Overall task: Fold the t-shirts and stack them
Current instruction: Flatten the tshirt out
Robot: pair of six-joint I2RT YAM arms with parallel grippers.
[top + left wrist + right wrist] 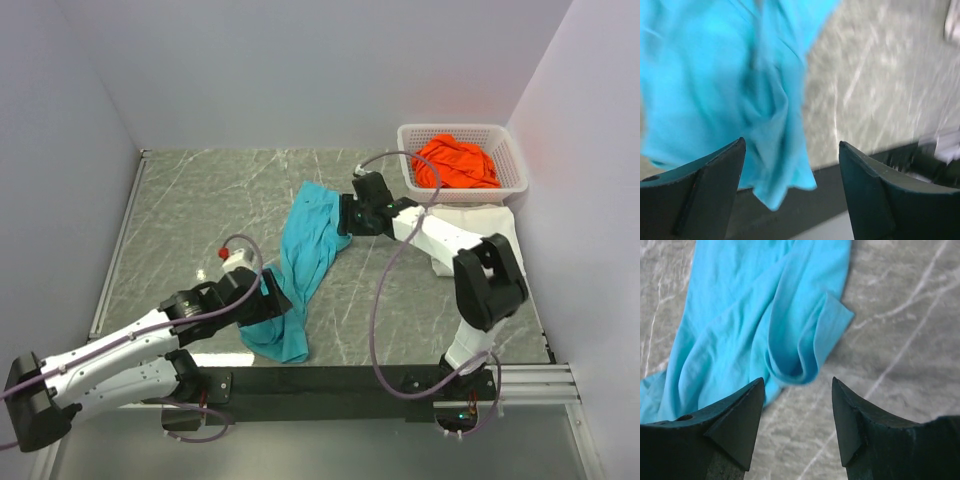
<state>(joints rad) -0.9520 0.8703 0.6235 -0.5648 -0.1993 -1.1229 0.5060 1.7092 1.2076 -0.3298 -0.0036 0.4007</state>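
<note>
The soft teal short-sleeved t-shirt (305, 262) lies in a long crumpled strip in the middle of the grey marble counter (200, 200). My left gripper (268, 300) is at the near end of the shirt. Its two fingers are spread wide and hold nothing, and the cloth shows blurry just past them. My right gripper (345, 215) is at the far end, partly open, with a folded corner of the shirt just in front of it. The bright orange t-shirt (455, 162) sits in the white plastic lattice basket (412, 132) at the far right. The white t-shirt (490, 215) lies just beside the basket.
</note>
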